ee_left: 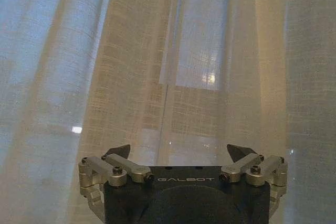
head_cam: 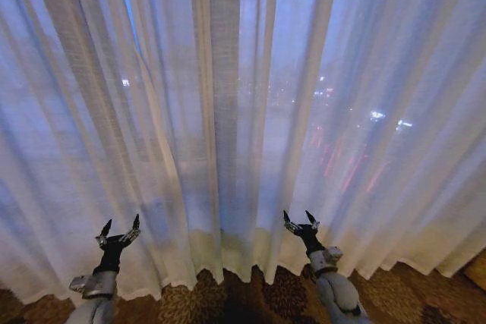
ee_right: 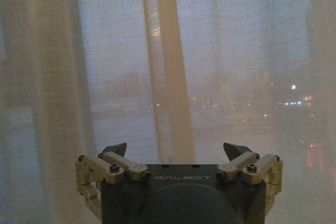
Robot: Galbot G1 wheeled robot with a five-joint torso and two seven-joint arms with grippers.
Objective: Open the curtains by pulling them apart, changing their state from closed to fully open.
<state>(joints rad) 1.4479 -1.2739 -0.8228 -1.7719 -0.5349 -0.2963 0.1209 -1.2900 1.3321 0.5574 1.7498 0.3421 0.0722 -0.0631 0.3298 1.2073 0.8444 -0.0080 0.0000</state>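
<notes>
Two pincers released, fingers spread | left pincer at 7 o'clock, right pincer at 5 o'clock | sheer white pleated curtains hung closed just ahead, ungrasped

Along the bottom edge of the head view runs a strip of carpet, dark brown with a paler leafy pattern, dim and in shadow. Above it a window spans the frame, letting in cool bluish dusk light that is brightest toward the upper left and upper right. Small city lights show outside at right of centre, white dots with faint reddish streaks below them, and one more white dot at left of centre.
</notes>
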